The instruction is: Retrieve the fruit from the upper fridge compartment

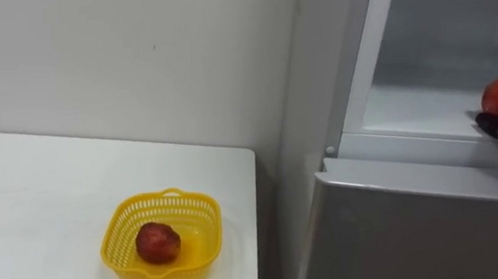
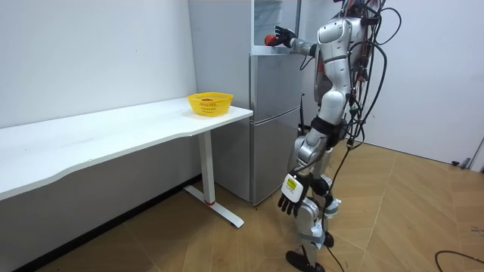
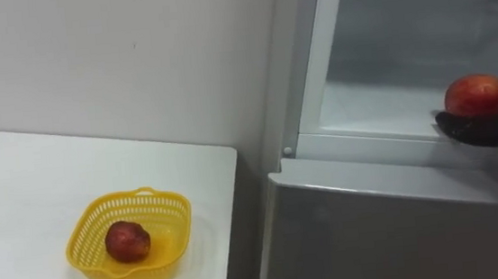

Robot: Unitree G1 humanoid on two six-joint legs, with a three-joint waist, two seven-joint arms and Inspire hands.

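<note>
Red fruit (image 3: pixel 478 94) sits at the front edge of the upper fridge compartment (image 3: pixel 382 110), door open, resting on the shelf behind the dark right hand (image 3: pixel 488 129). Cannot tell whether that hand grips it or not. Left hand (image 2: pixel 291 198) hangs relaxed by the thigh. Robot stands upright before the fridge. On the white table (image 3: pixel 19 196) just beside it, a yellow basket (image 3: pixel 90 235) holds a second red fruit (image 3: pixel 128 241).

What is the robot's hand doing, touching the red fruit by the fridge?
Touching. In the right eye view the red fruit sits right behind the dark right hand, with no gap showing between them.
</note>
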